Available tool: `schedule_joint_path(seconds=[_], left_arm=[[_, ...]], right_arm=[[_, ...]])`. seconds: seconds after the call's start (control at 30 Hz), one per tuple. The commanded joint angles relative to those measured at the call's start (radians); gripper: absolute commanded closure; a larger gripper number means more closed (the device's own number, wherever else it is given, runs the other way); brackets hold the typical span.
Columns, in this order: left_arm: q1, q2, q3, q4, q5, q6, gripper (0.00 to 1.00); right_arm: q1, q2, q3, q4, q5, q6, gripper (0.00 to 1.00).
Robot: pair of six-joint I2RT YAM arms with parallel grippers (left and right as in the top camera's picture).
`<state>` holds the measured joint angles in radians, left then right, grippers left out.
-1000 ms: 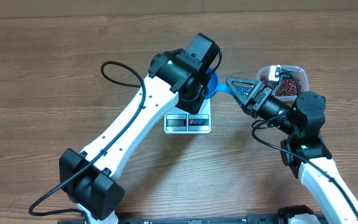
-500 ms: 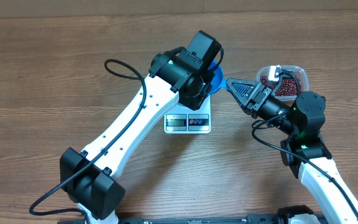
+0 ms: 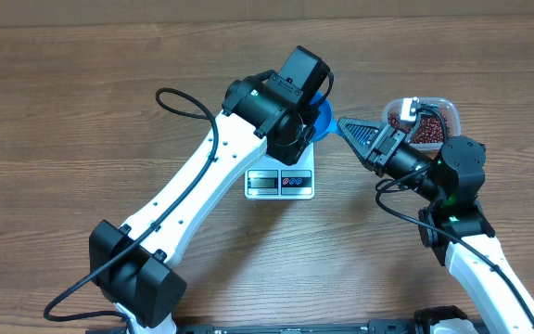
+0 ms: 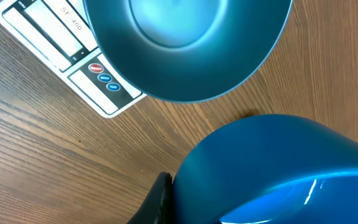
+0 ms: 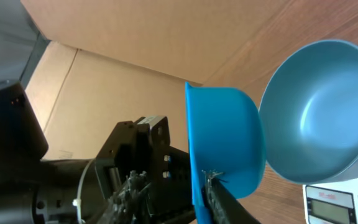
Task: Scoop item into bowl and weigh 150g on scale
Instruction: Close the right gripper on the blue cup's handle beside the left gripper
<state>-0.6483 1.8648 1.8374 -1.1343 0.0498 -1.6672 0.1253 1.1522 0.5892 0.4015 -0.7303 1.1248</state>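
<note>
- The bowl (image 4: 185,50) is sitting on the scale (image 4: 73,43), covering most of the platform and leaving the display end sticking out.
- In the left wrist view, a blue scoop (image 4: 278,168) is hanging close under the camera, just beside the bowl and above the bare wooden table (image 3: 82,93).
- The left gripper (image 4: 163,199) is clamping the scoop. Its fingers are drawn together, and one dark finger is lying against the scoop's wall.
- The right gripper (image 3: 349,128) is reaching in from the other side. One fingertip (image 5: 219,193) is touching the scoop's handle, but I cannot tell whether the jaws are gripping it.
- From the right wrist, the scoop is standing on edge with its open side facing away from the bowl, and both are looking empty.
- The beans (image 3: 431,133) are lying in a clear tub (image 3: 448,104) behind the right wrist, well apart from the bowl and scale.
- The scale is showing the printed "SF-400". The lettering on its red and blue buttons is too small to read, and so is the display.
</note>
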Motion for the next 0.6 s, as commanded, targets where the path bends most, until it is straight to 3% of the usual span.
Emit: schedule_joint_path(seconds=[0.0,0.3,0.4,0.57], left_arm=[[-0.008,0.011,0.023,-0.006,-0.005,0.023,0.96],[-0.008,0.011,0.023,-0.006,-0.005,0.023,0.96],[-0.008,0.011,0.023,-0.006,-0.005,0.023,0.96],[-0.008,0.011,0.023,-0.010,-0.005,0.022,0.96]], right_arm=[[0.005,0.004,0.021,0.007,0.000,-0.008,0.73],[0.005,0.004,0.021,0.000,0.012,-0.008,0.73],[0.005,0.004,0.021,-0.005,0.023,-0.008,0.68],[0.005,0.004,0.021,-0.022,0.040,-0.008,0.68]])
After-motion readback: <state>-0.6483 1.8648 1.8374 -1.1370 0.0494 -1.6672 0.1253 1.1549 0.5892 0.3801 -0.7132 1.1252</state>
